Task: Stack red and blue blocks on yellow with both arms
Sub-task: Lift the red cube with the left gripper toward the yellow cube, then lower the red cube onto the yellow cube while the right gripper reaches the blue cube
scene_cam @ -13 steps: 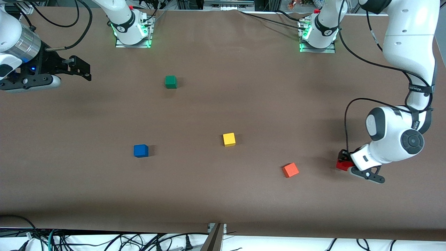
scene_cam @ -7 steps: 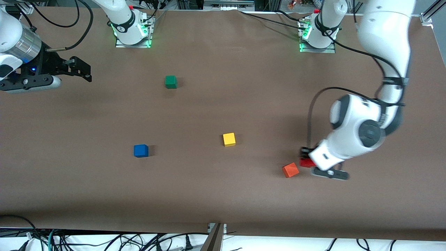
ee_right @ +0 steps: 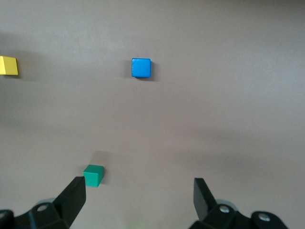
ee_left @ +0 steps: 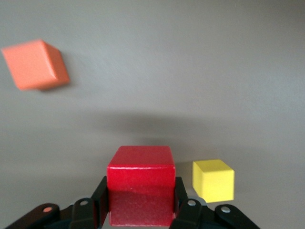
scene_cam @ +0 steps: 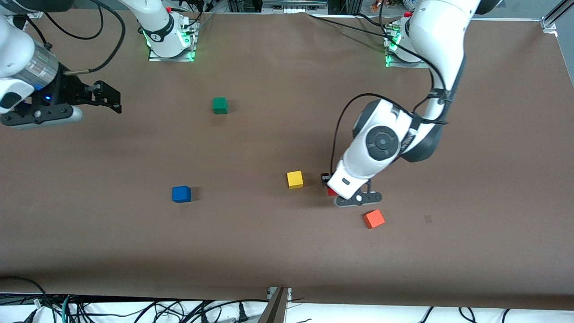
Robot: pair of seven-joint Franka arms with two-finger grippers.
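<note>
**Clerk:** Item one, your left pincer?

**Robot:** Left pincer (ee_left: 140, 210): black, two-fingered, clamped on the small deep red matte cube (ee_left: 141, 191), one finger on each side face. It hangs above the brown bench (scene_cam: 278, 251), over a spot just beside the small matte yellow cube (scene_cam: 294, 179), toward my left arm's end. In the front view only a sliver of the red cube (scene_cam: 331, 192) shows under my white wrist.

**Clerk:** Item two, right pincer?

**Robot:** Right pincer (ee_right: 138, 195): spread wide, holding nothing. It hangs over the bench edge at my right arm's end, and that arm is moving. In the front view it appears at (scene_cam: 105, 96).

**Clerk:** Loose stock on the bench?

**Robot:** Four cubes, all of equal size, each resting flat.
- Yellow cube: near the bench's middle, nothing on top of it.
- Small bright blue matte cube (scene_cam: 181, 194): well apart from the yellow one, toward my right arm's end and slightly nearer the front camera; untouched.
- Small light orange matte cube (scene_cam: 373, 219): nearer the front camera than the yellow one, toward my left arm's end, turned at an angle to the others.
- Small green matte cube (scene_cam: 219, 105): farther from the front camera than all the rest, between the blue and yellow in line.

**Clerk:** Stack status?

**Robot:** None built. Red in my grip, blue on the bench.
</note>
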